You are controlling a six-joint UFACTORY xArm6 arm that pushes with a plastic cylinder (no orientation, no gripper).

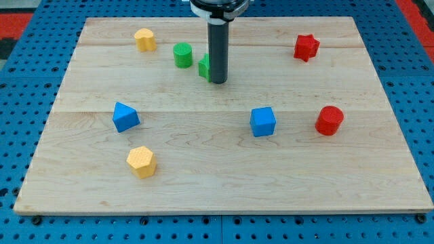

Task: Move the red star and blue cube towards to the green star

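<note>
Along the wooden surface (224,183) from its left edge, a blue triangular block (125,116) and two yellow blocks lie clear of the job. Near the top edge's middle, my tip (218,82) touches a green block (203,66), mostly hidden, probably the green star; a nudge could knock it away. There is no pincer, nothing held. Rightward, the blue cube (263,121) sits near centre; the red star (306,47) lies toward the top right corner. A red cylinder (329,120) beside the cube could be caught by mistake.

A robotics lab bench: a pale wooden table (224,183) lies on a blue perforated mounting plate (27,122), under a mounted rod.
</note>
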